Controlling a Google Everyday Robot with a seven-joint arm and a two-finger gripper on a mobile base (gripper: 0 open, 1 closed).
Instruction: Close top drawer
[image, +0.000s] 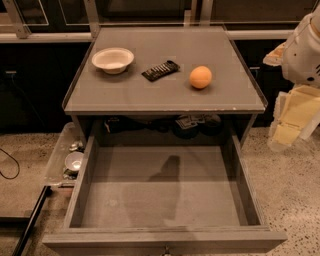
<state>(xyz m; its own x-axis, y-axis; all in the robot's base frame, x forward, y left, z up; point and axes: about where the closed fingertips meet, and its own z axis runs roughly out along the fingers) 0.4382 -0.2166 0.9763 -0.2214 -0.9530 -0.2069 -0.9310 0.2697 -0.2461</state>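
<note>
The top drawer (165, 239) is a wide grey wooden drawer pulled far out toward me, its inside bare. Its front edge runs along the bottom of the view, with the small metal knob (166, 251) just showing at the centre. The lower drawers are out of view. My gripper (292, 122) hangs at the right edge, above the floor and to the right of the cabinet, level with the drawer's back right corner. It touches nothing.
On the grey cabinet top (125, 95) stand a white bowl (113, 59), a dark snack packet (160, 70) and an orange (200, 77). Dark items lie in the shadow behind the drawer. A clear bin (67, 155) with small objects sits on the floor at the left.
</note>
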